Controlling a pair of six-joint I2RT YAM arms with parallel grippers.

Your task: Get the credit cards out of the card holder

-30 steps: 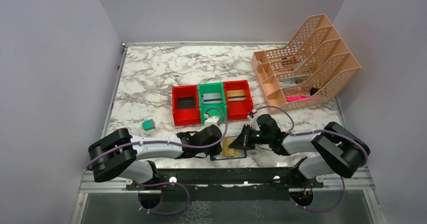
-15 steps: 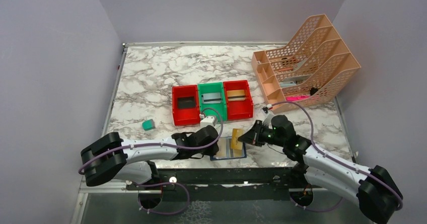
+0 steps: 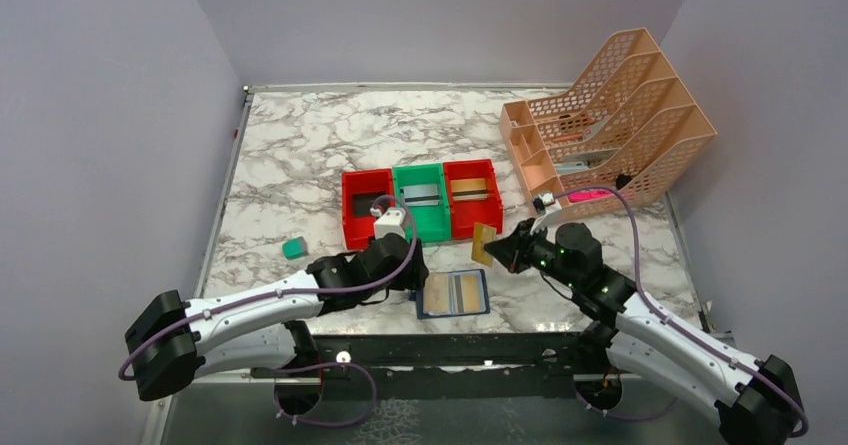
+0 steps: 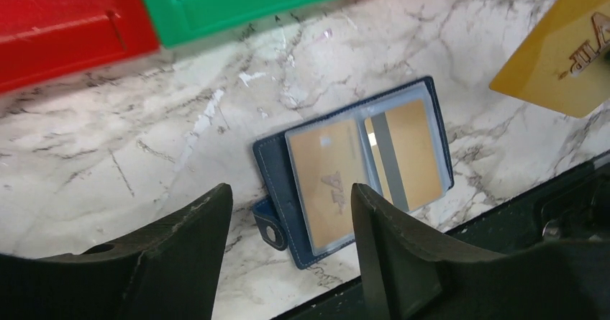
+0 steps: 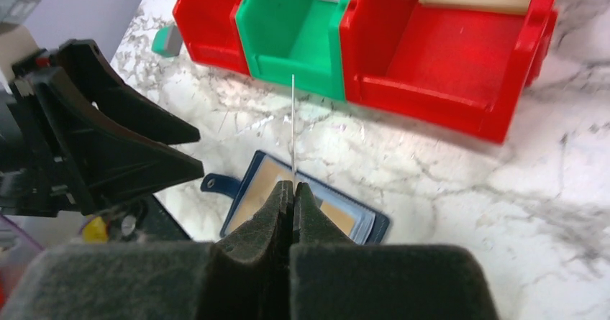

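Note:
The navy card holder (image 3: 453, 293) lies open and flat near the table's front edge. Two gold credit cards (image 4: 327, 180) still sit in its clear pockets. My left gripper (image 4: 291, 190) hovers open above the card holder (image 4: 277, 162), with nothing between its fingers. My right gripper (image 3: 498, 251) is shut on another gold credit card (image 3: 484, 244), held upright in the air to the right of and above the holder. In the right wrist view that card (image 5: 293, 119) shows edge-on above my right gripper (image 5: 293, 187); the holder (image 5: 363, 226) lies below.
A red bin (image 3: 369, 208), a green bin (image 3: 420, 201) and a second red bin (image 3: 473, 197) stand in a row just behind the holder, each with a card inside. A small teal block (image 3: 293, 248) lies to the left. A peach file rack (image 3: 605, 125) stands at the back right.
My right gripper has pulled the gold card out of the holder and lifted it up and to the right. My left gripper has opened and drawn back from the holder.

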